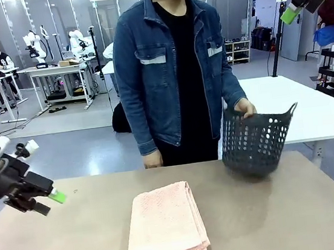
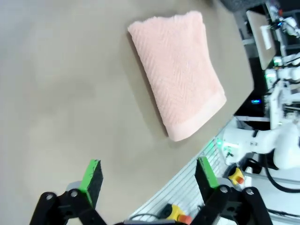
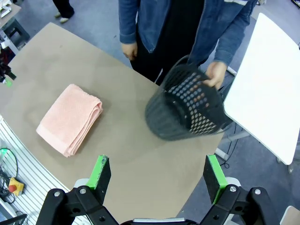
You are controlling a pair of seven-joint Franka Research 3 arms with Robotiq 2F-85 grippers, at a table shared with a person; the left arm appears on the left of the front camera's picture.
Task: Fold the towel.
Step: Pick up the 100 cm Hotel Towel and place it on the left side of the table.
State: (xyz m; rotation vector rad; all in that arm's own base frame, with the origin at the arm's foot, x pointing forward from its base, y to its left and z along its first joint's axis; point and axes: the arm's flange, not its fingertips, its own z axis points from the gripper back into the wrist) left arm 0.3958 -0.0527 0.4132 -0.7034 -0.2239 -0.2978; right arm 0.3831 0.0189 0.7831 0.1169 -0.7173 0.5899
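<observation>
The pale pink towel (image 1: 166, 226) lay folded into a thick rectangle on the near middle of the tan table (image 1: 287, 214), apart from both arms. The left gripper (image 2: 147, 176) hovered over the table's left side with its green-padded fingers spread and empty, and the right gripper (image 3: 157, 173) hung high above, likewise spread and empty. At the far edge, a person's hand (image 1: 244, 107) gripped the rim of a tilted black perforated basket (image 1: 257, 141).

Towel (image 1: 166, 229): pink terry cloth, ribbed herringbone nap, smooth edge band; basket (image 1: 257, 142): black perforated plastic, matt; worktop (image 1: 299, 212): smooth matt taupe.
</observation>
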